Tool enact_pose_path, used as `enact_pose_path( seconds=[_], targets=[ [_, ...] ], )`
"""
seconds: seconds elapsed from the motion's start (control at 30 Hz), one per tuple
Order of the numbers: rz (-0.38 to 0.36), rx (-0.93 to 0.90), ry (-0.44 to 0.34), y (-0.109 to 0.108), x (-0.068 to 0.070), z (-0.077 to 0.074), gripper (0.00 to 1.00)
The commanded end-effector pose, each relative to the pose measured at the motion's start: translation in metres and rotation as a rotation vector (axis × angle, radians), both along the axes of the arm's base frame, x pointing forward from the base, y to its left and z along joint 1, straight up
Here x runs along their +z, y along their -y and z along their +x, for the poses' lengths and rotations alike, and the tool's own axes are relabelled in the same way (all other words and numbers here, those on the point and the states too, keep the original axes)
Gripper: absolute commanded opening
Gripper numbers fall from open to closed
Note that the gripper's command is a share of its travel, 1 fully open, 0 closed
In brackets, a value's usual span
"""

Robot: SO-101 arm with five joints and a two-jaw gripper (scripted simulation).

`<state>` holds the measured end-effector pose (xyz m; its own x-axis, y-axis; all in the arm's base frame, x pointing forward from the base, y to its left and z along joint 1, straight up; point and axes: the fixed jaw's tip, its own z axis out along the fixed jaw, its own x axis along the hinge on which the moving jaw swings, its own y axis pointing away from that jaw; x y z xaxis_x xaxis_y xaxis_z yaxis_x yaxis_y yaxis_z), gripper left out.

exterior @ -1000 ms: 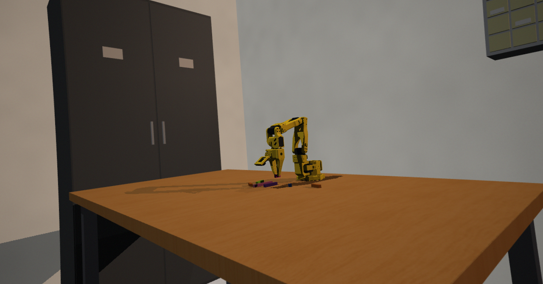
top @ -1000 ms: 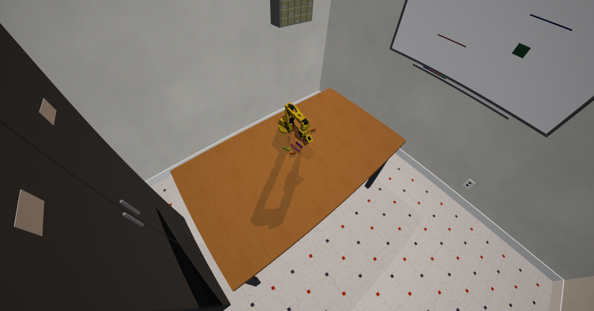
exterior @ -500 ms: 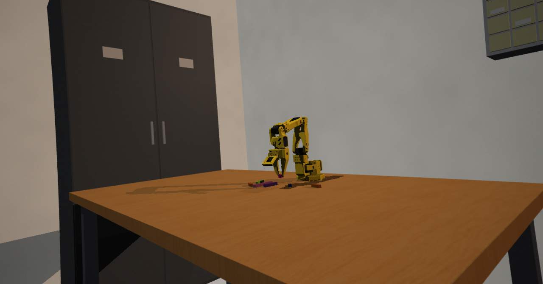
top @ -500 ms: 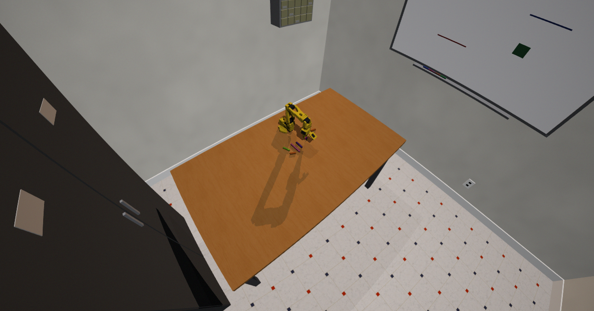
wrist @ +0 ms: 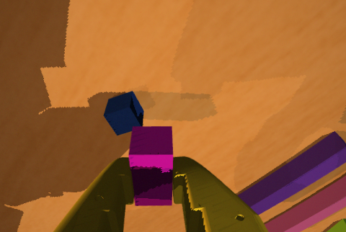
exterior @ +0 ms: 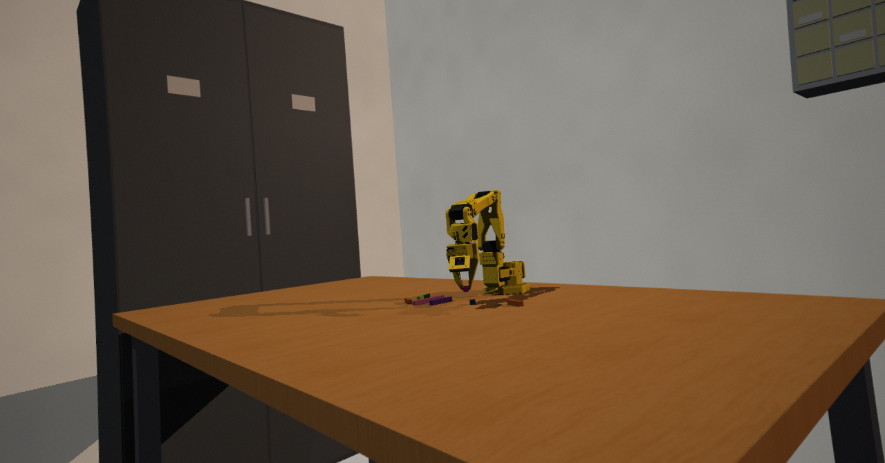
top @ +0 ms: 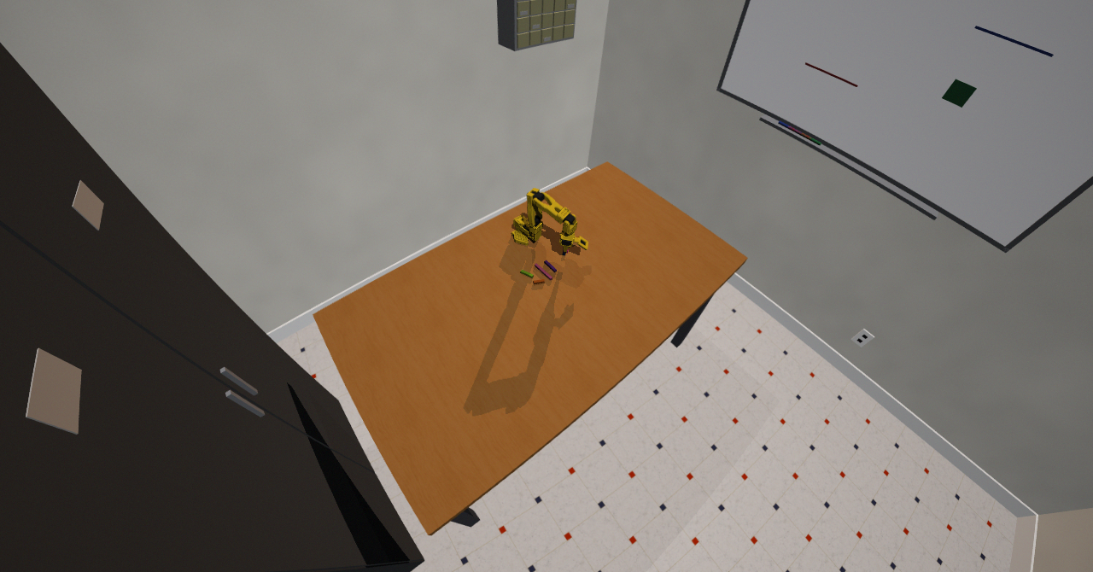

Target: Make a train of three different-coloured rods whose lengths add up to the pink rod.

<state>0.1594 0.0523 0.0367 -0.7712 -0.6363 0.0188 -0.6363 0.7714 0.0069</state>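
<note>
My gripper [top: 564, 252] [exterior: 465, 286] [wrist: 153, 181] is shut on the magenta rod [exterior: 466, 289] [wrist: 151, 141] and holds it above the table. In the wrist view the blue rod [exterior: 471, 302] [wrist: 122, 116] lies just beyond the magenta rod, to its left. The purple rod [top: 550, 265] [exterior: 441, 300] [wrist: 295, 179] lies beside the pink rod [top: 543, 271] [wrist: 310, 208], nearly parallel, with a narrow gap. The lime rod [top: 526, 272] [wrist: 339, 227] lies past the pink one. One orange rod [top: 539, 281] [exterior: 407, 300] lies near the pink rod's end. Another orange rod [exterior: 514, 303] lies apart, right of the blue rod in the exterior view.
The wooden table [top: 443, 339] [exterior: 556, 361] carries the arm and the rods. The arm's base [top: 525, 234] [exterior: 507, 288] stands near the table's wall-side edge. A dark cabinet [exterior: 185, 182] and a wall stand beyond the table. Shadows of the arm cross the table.
</note>
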Motion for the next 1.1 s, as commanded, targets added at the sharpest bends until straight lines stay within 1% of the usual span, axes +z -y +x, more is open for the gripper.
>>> enact_pose_path(
  seconds=[0.0, 0.03, 0.23, 0.37, 1.07],
  targets=[
    [0.029, 0.103, 0.101, -0.010, 0.013, 0.012, 0.00],
    [0.029, 0.103, 0.101, -0.010, 0.013, 0.012, 0.00],
    [0.029, 0.283, 0.101, -0.020, 0.012, 0.009, 0.00],
    [0.028, 0.341, 0.101, -0.023, 0.011, 0.008, 0.00],
    [0.028, 0.358, 0.101, -0.024, 0.011, 0.008, 0.00]
  ],
)
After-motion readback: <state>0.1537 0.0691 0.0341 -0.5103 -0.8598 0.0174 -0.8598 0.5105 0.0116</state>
